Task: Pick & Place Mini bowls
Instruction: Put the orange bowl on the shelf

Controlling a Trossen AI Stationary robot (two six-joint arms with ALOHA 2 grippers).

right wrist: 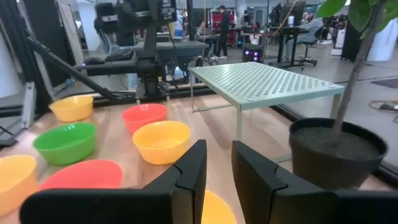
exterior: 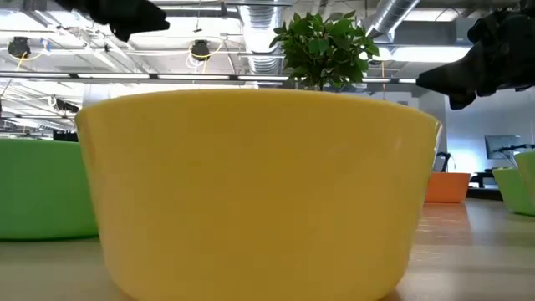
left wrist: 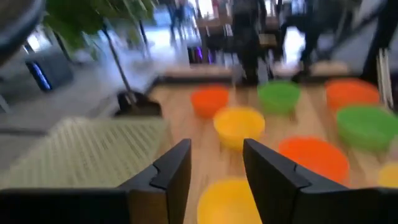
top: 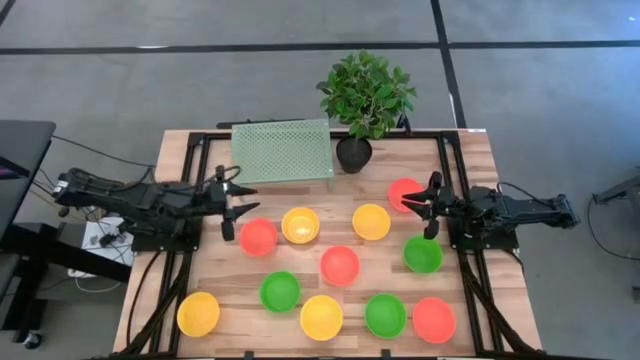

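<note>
— High view: how far along? Mini bowls (top: 339,265) lie scattered singly across the bench (top: 180,160); none stacked.
— Left hand (top: 236,207) gapes empty near the left edge; right hand (top: 431,206), narrowly parted, holds nothing. Nearly everything remains.

1. High view: looks straight down on the whole table (top: 300,300), both arms and the surrounding floor, from well above.
2. Low view: sits at tabletop height, faces level across into the room, pressed close to one yellow bowl (exterior: 255,188) filling most of the picture.
3. Left wrist view: looks forward across the tabletop, past dark fingers (left wrist: 173,171).
4. Right wrist view: faces the opposite way across the table.
5. Shared: plant (top: 366,95) in all four; perforated green stand (right wrist: 264,84) in both wrist views and overhead.
</note>
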